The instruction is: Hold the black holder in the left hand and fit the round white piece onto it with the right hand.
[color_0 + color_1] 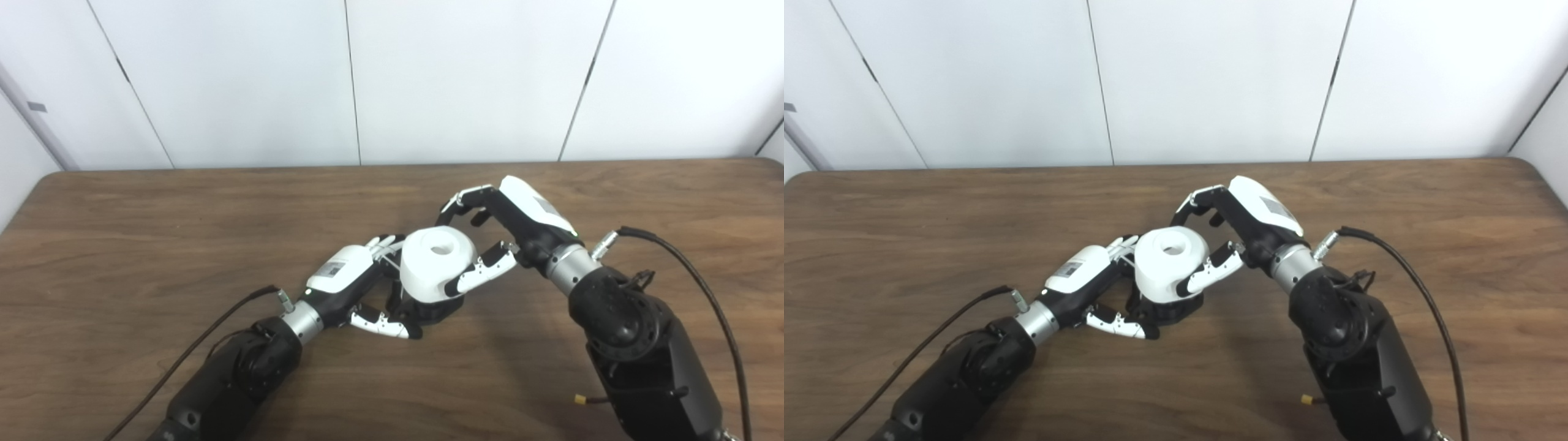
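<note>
I am seeing both my arms coming in from the bottom edge and meeting near the middle. My left hand point(355, 278) is lying low, back turned up, fingers curling around the black holder point(429, 312) with the thumb reaching beneath. My right hand point(499, 229) is arching from the other side, its fingers curled above and the thumb pressing the round white piece point(432, 260).

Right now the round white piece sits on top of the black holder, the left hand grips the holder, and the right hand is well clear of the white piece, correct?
Not quite: the right hand is not clear. In the left eye view its thumb lies against the round white piece. The piece does sit on the black holder, gripped by the left hand.
</note>
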Robot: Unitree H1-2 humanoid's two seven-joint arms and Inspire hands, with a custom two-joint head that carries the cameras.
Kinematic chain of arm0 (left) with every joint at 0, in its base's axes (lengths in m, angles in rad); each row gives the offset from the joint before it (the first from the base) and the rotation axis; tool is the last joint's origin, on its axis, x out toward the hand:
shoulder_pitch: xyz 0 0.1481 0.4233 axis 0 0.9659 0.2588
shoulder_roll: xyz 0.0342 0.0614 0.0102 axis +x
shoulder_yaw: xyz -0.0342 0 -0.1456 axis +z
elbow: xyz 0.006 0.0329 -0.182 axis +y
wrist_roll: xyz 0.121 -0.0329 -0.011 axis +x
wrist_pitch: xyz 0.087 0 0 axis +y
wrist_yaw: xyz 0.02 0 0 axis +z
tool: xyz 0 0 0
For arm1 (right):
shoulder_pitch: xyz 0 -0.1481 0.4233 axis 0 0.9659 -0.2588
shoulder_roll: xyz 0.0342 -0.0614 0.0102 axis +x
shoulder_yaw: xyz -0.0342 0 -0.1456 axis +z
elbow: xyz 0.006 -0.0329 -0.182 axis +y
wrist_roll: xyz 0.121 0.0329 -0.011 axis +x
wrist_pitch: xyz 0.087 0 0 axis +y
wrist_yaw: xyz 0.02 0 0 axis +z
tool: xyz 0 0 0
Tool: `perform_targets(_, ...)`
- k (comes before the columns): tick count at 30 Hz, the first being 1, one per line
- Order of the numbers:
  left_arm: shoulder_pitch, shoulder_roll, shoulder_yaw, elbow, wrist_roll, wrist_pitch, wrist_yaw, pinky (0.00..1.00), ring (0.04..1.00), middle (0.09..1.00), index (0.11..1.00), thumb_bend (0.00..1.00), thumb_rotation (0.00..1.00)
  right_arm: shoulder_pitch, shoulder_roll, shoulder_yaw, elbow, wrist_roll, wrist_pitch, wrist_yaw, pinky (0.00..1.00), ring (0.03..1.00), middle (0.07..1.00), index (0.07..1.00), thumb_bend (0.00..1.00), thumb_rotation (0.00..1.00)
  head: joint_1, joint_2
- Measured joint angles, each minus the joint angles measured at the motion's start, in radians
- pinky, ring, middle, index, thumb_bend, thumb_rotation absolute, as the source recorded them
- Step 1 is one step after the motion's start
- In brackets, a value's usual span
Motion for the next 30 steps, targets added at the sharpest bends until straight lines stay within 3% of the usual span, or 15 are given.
perform_targets(10, 0.007, 0.004, 0.000, -0.009, 0.000, 0.000, 0.000, 1.00, 1.000, 0.954, 0.483, 0.52, 0.07, 0.002, -0.001, 0.009, 0.035, 0.010, -0.009, -0.022, 0.69, 0.755, 0.742, 0.479, 0.52, 0.13, 0.000, 0.005)
perform_targets(21, 0.009, 0.005, 0.000, -0.011, 0.001, 0.000, 0.000, 1.00, 1.000, 0.955, 0.482, 0.52, 0.07, 0.002, -0.021, 0.010, 0.058, 0.025, -0.075, -0.039, 0.74, 0.768, 0.747, 0.479, 0.52, 0.13, 0.000, 0.006)
perform_targets(30, 0.009, 0.005, 0.001, -0.011, 0.001, 0.000, 0.000, 1.00, 1.000, 0.959, 0.483, 0.52, 0.07, -0.003, -0.041, 0.028, 0.062, 0.044, -0.107, -0.039, 0.73, 0.754, 0.740, 0.479, 0.52, 0.13, 0.003, 0.008)
